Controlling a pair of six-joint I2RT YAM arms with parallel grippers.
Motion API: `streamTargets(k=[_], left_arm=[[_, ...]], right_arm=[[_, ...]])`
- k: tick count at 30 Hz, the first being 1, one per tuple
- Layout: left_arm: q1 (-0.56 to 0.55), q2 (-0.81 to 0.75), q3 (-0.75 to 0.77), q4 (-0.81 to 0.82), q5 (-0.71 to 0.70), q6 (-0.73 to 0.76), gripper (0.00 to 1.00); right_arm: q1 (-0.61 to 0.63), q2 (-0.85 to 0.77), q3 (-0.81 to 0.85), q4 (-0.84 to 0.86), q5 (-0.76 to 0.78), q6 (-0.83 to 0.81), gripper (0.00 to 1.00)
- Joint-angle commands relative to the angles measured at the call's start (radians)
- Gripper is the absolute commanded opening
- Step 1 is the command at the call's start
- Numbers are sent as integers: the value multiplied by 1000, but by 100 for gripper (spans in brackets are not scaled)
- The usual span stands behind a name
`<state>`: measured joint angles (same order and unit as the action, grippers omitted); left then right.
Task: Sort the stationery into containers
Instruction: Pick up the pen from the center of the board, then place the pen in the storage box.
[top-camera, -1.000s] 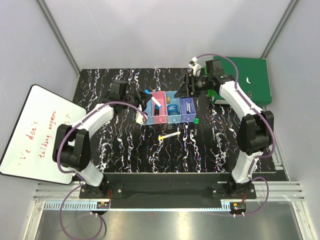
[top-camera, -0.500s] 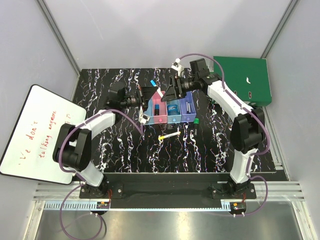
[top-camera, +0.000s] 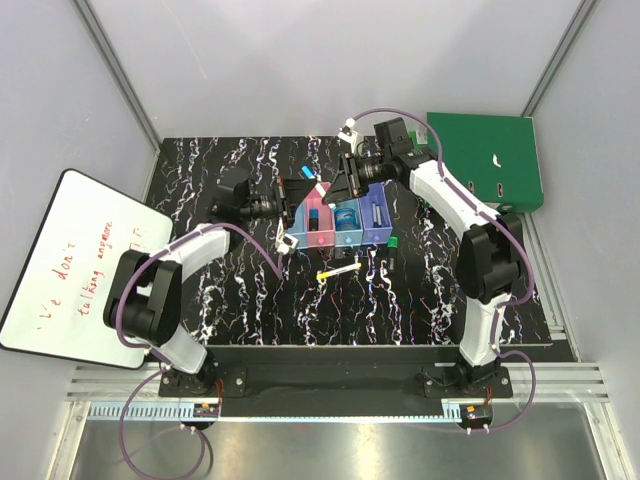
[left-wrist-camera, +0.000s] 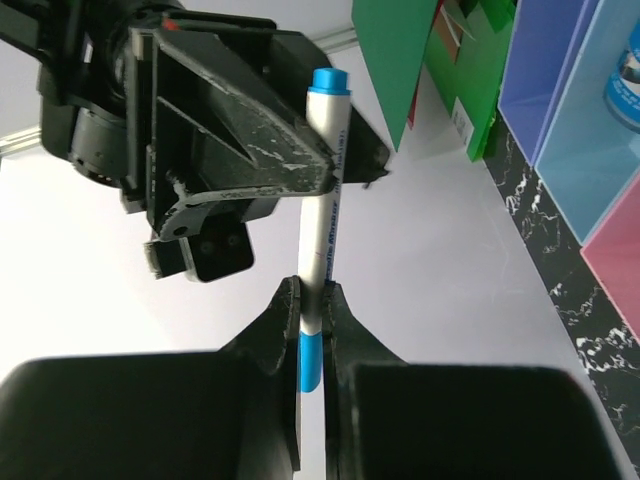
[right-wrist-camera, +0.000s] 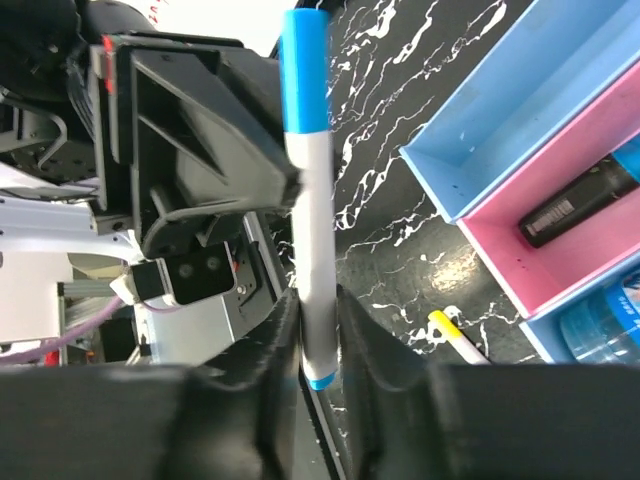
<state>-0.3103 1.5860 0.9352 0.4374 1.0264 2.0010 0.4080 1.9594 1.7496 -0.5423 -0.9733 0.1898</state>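
The blue-capped white marker (top-camera: 321, 188) hangs in the air over the back of the containers (top-camera: 320, 238), a joined row of light blue, pink, light blue and purple bins. My left gripper (left-wrist-camera: 312, 295) is shut on its capped end. My right gripper (right-wrist-camera: 318, 300) is shut on the other end, facing the left one nose to nose. The marker (right-wrist-camera: 308, 200) spans the short gap between them. A dark marker (right-wrist-camera: 575, 205) lies in the pink bin and a round blue object (right-wrist-camera: 610, 320) in the light blue one beside it.
A yellow-and-white pen (top-camera: 338, 271) and a green-capped dark marker (top-camera: 394, 250) lie on the black marbled table in front of the bins. The green folder (top-camera: 490, 160) sits at the back right. The whiteboard (top-camera: 70, 260) leans off the table's left edge.
My right gripper swung left from beside the folder to the marker and closed on its free end. The left gripper lifted the marker toward it and kept its grip.
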Motion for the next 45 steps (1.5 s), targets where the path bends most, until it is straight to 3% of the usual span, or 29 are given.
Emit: streamTargets(k=[1, 2, 5, 6, 10, 14, 21, 28, 45], left_arm=[[-6, -50, -30, 40, 89, 233, 0], [-6, -50, -42, 55, 86, 225, 4], [-4, -72, -102, 138, 58, 156, 45], [-4, -81, -123, 200, 43, 121, 65], [16, -158, -243, 296, -57, -65, 84], [68, -288, -349, 299, -115, -130, 87], [138, -572, -480, 26, -117, -116, 86], [158, -762, -518, -101, -149, -146, 85], [197, -779, -510, -141, -127, -131, 84]], right_arm=[[20, -2, 48, 25, 35, -15, 17], [22, -4, 50, 25, 38, -16, 15], [34, -1, 54, 25, 59, -12, 11], [37, 2, 57, 25, 79, -9, 11], [55, 29, 64, 28, 116, 25, 10], [64, 107, 115, 30, 143, 46, 10], [78, 285, 272, 71, 183, 115, 9], [107, 418, 378, 88, 208, 141, 10], [153, 449, 346, 111, 223, 155, 11]])
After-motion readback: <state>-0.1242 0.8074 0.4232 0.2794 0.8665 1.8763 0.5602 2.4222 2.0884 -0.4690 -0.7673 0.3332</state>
